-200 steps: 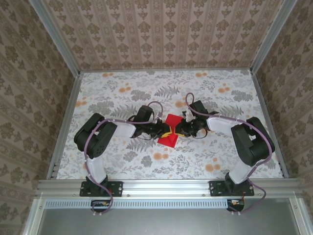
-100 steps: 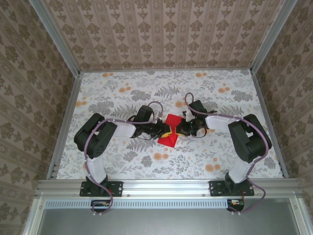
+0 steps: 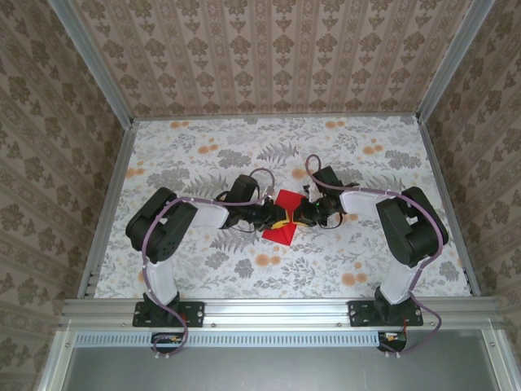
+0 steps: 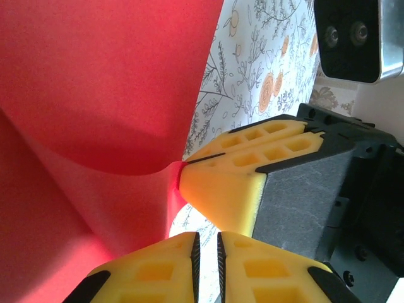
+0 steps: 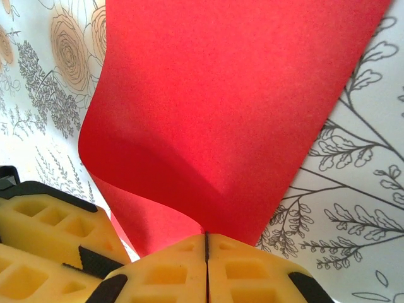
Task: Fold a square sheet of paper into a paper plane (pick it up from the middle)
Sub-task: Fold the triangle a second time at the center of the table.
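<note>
The square sheet of paper [image 3: 281, 231] is bright red and lies bent in a soft curve at the middle of the floral table, between both grippers. My right gripper [image 3: 297, 215] comes in from the right and is shut on the sheet's edge; in the right wrist view its yellow fingertips [image 5: 189, 252] meet on the red paper [image 5: 233, 113]. My left gripper [image 3: 273, 214] comes in from the left. In the left wrist view its jaws [image 4: 206, 238] stand a narrow gap apart with table showing through, beside the paper [image 4: 95, 95]. The right gripper's fingers [image 4: 233, 189] pinch the fold just ahead.
The floral table [image 3: 203, 155] is walled by patterned panels at the back and both sides, with metal rails [image 3: 110, 204] along the side edges. Both arms bend inward, elbows near the front corners. The two grippers' fingertips are almost touching.
The right gripper's jaws have closed onto the paper's edge, and its arm has drawn in slightly to the left. The left arm has edged a little to the right.
</note>
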Robot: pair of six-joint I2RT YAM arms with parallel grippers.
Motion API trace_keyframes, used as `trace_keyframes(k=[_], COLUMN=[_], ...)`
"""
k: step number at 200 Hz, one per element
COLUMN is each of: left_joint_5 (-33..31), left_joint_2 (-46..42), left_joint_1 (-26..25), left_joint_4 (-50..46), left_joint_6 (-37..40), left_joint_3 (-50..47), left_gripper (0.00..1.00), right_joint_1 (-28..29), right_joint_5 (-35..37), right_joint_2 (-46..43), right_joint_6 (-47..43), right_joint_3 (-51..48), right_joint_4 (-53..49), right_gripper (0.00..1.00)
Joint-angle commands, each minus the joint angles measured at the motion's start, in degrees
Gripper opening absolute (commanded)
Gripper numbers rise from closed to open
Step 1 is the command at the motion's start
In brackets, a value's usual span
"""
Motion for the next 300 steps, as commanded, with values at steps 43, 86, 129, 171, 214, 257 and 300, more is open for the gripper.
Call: trace_keyframes(k=[43,86,129,171,214,257,300], left_joint_5=[1.4,1.3,1.3,1.1,0.9,0.5,0.1], left_joint_2=[1.9,2.3,2.5,3.1,3.5,4.3,4.5], left_joint_1=[-0.5,-0.5,-0.6,-0.6,-0.6,-0.6,-0.6], left_joint_4=[1.1,1.0,0.7,0.1,-0.7,-1.5,-2.2], left_joint_6=[-0.1,-0.1,0.0,0.1,0.2,0.1,0.2], left_joint_3=[1.6,2.0,2.4,2.4,2.6,2.8,2.7], left_gripper=[0.17,0.17,0.17,0.17,0.17,0.16,0.16], right_joint_1=[-0.4,-0.4,-0.4,-0.5,-0.5,-0.5,-0.5], right_joint_5=[2.2,1.8,1.8,2.2,2.8,2.5,2.4], right_joint_2=[1.7,2.1,2.6,3.2,3.3,3.2,3.0], right_joint_6=[-1.4,-1.6,-1.8,-2.0,-2.1,-2.2,-2.3], right_joint_3=[1.3,1.6,1.7,1.8,1.8,1.7,1.8], right_joint_4=[-2.1,-1.9,-2.2,-2.6,-3.1,-3.4,-3.4], right_gripper=[0.08,0.08,0.08,0.08,0.08,0.08,0.09])
